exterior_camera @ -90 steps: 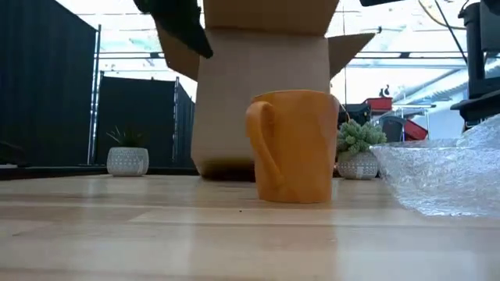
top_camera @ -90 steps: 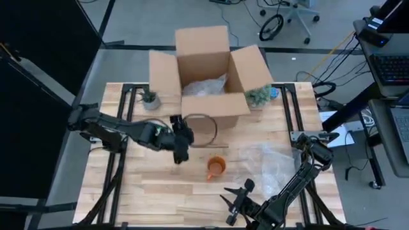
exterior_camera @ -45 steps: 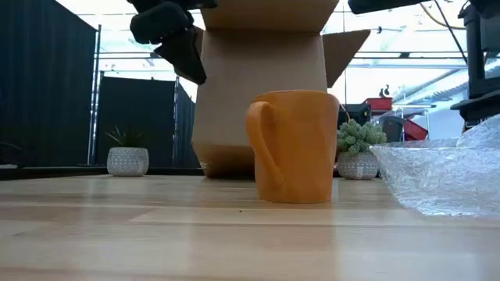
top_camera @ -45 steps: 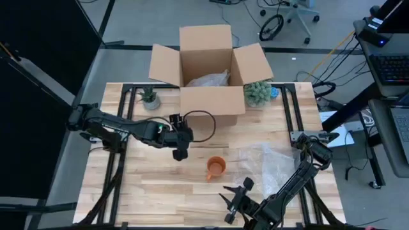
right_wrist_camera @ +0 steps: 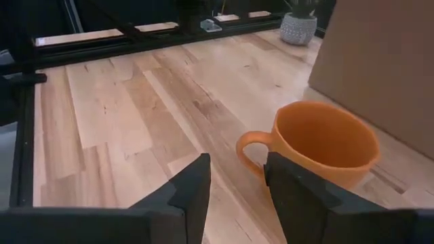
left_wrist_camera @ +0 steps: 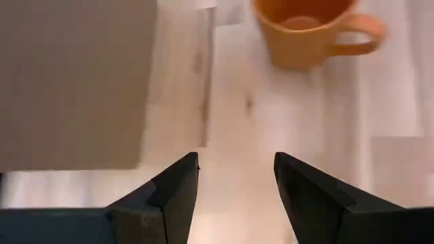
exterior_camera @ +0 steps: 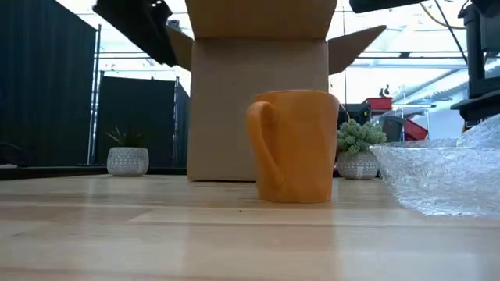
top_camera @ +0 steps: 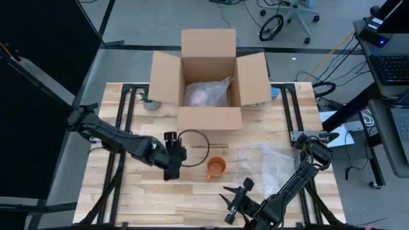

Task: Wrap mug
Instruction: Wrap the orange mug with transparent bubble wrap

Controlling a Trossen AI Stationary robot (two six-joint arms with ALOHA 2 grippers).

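High view: orange mug (top_camera: 216,167) stands upright on the table (top_camera: 160,198), between left gripper (top_camera: 172,167) and bubble wrap (top_camera: 271,163), in front of the open cardboard box (top_camera: 208,96). Right gripper (top_camera: 235,199) waits near the front edge.

Low view: mug upright, handle leftward.

Wrist views: both grippers' fingers parted, holding nothing.

An orange mug (top_camera: 216,167) stands upright and empty on the wooden table, handle toward the front edge, beside a crumpled sheet of clear bubble wrap (top_camera: 265,163).
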